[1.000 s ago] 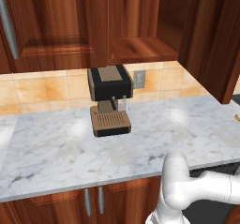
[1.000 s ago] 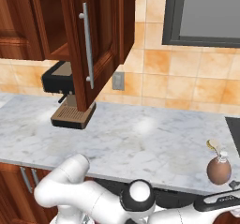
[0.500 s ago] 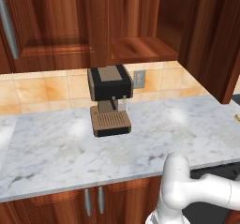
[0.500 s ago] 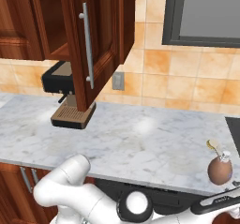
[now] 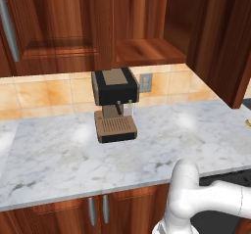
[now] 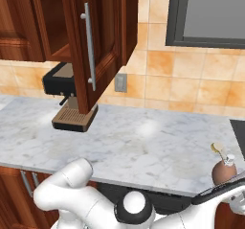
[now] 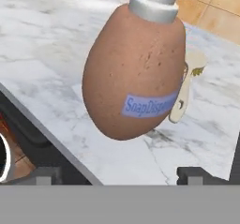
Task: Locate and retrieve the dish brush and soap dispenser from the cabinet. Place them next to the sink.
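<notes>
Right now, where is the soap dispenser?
The soap dispenser stands on the marble counter at the right base view's lower right, with the dish brush right behind it.

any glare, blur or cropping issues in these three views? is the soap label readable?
Left base view: soft glare patches on the white marble counter, otherwise sharp. Right base view: a similar bright spot on the marble; the brownish soap bottle is small, its label not legible. Hand view: the bottle's blue label is close but pixelated, partly readable; its white pump top is cropped by the top edge.

Open cabinet door (image 6: 98,46) overhangs coffee machine (image 5: 114,104); marble counter (image 5: 59,154) also holds soap dispenser and dish brush.
</notes>
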Controlling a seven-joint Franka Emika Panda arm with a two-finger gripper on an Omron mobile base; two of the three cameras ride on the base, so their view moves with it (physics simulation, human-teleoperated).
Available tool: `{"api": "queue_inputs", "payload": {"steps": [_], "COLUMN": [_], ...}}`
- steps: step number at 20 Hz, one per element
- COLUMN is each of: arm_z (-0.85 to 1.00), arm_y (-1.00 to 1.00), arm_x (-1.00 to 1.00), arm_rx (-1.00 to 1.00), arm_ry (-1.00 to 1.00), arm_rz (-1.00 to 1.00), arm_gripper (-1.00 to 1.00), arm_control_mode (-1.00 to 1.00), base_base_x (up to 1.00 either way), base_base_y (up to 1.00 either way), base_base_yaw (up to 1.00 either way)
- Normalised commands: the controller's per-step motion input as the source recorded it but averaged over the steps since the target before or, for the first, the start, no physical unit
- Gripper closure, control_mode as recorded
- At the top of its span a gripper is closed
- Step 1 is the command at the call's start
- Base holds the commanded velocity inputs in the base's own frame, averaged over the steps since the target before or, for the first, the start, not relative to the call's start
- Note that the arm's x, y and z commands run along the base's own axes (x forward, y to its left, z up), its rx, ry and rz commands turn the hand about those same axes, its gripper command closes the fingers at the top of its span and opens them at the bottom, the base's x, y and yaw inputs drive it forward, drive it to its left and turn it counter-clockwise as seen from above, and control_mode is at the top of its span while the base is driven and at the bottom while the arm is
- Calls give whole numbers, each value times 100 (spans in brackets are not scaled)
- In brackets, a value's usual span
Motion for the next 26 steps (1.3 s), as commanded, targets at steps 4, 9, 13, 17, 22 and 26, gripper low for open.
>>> {"api": "queue_inputs", "payload": {"steps": [4,9,13,17,22,26], "arm_z": [5,9,16,25,23,1], "arm_y": [3,6,18,34,56,52], "arm_x": [-20,-32,-60,-41,-54,-76], "arm_rx": [4,2,-1,-15,-15,-12], "arm_ry": [33,18,-2,-14,-9,-6], "arm_rz": [-25,-27,-23,-16,-9,-9], "arm_gripper": [-100,-100,-100,-100,-100,-100], "arm_control_mode": [-100,-100,-100,-100,-100,-100], "base_base_x": [0,0,0,0,0,0], "base_base_y": [0,0,0,0,0,0], "base_base_yaw": [0,0,0,0,0,0]}}
